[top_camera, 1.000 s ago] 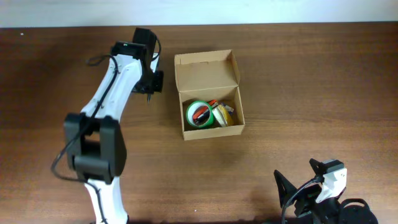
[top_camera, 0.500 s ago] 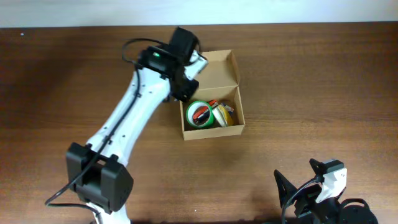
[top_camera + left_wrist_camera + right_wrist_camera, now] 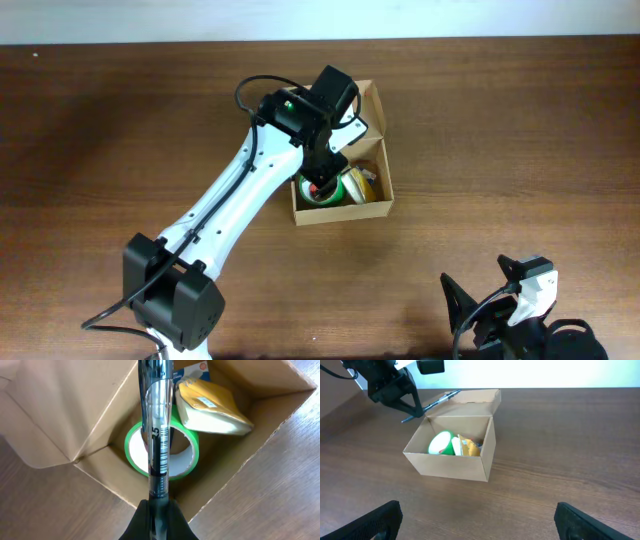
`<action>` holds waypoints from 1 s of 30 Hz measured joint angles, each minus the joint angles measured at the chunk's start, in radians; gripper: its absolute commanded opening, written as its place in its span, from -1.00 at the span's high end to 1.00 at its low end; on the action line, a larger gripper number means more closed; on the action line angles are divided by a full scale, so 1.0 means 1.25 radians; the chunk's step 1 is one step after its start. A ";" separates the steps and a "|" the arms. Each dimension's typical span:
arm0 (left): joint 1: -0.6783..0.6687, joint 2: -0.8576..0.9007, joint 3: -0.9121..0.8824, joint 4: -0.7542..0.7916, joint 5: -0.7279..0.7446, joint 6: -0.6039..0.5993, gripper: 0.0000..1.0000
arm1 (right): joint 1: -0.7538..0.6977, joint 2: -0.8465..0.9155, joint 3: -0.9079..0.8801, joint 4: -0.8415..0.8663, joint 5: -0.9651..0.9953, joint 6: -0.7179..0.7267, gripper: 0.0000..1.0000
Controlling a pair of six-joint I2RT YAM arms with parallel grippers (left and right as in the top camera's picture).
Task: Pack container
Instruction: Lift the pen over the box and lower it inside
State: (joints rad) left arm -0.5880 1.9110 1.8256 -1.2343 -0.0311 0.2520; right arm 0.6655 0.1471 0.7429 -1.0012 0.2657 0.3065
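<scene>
1. Nearest, at the table's near edge toward its right corner, the right gripper (image 3: 476, 507) rests with its jaws spread wide and nothing between them. It has not stirred in the last second.
2. Beyond it, about midway along the table and closer to the far edge, stands the plain tan-brown cardboard container (image 3: 345, 211), its flap lid folded back toward the far edge. Inside lie a green roll of tape (image 3: 131, 451), a yellow packet (image 3: 210, 407) and a corner of a small blue-and-white box (image 3: 192, 369).
3. A second ago the left gripper (image 3: 156, 510) hung beside the container's left wall. It has since swung across and is now above the open top, clenched on a clear-barrelled pen (image 3: 159, 435) that points over the green roll. The pen looks ready to go in but is not yet released.
4. The brown wooden table (image 3: 520, 150) shows an even grain, and a pale wall (image 3: 400, 20) runs behind its far edge.
</scene>
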 measured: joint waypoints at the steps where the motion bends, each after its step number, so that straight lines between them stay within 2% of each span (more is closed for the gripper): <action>1: 0.000 0.000 -0.004 0.001 0.001 0.003 0.97 | 0.000 0.000 0.000 0.000 0.000 0.000 -0.98; 17: 0.000 0.000 -0.142 0.074 0.022 0.017 0.93 | 0.000 0.000 0.000 0.000 0.000 0.000 -0.98; 24: 0.000 0.000 -0.159 0.103 0.022 0.021 0.68 | 0.000 0.000 0.000 0.000 0.000 0.000 -0.99; 30: 0.000 0.000 -0.161 0.119 0.024 0.030 0.24 | 0.000 0.000 0.000 0.000 0.000 0.000 -0.98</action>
State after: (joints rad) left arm -0.5880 1.9110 1.6249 -1.0859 -0.0013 0.2890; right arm 0.6655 0.1471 0.7429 -1.0012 0.2657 0.3065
